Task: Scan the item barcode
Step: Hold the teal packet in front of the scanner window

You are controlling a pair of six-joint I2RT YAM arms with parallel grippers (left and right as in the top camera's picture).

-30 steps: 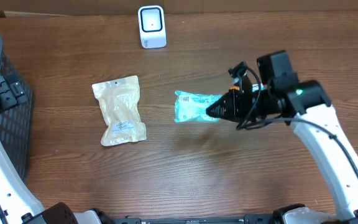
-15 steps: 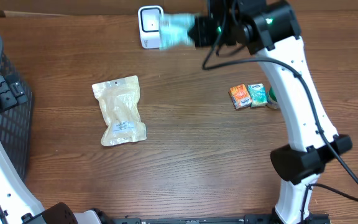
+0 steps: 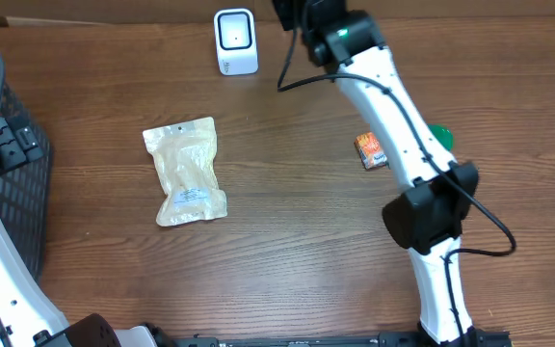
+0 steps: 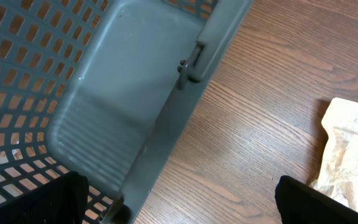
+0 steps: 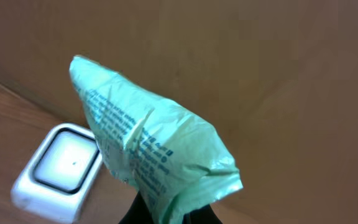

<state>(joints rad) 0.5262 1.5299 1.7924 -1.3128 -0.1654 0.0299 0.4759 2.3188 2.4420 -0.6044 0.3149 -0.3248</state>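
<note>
The right tool [image 5: 169, 216] was pinching the green packet [image 5: 148, 149] by one end, its length reaching up and away from the grip; the scanner [image 5: 61, 163] sat on the desk [image 3: 306, 241] just left of and below it, nearest this arm

R hand [image 5: 166, 214] clamped, raised far forward; L hand [image 4: 179, 208] spread wide.
</note>
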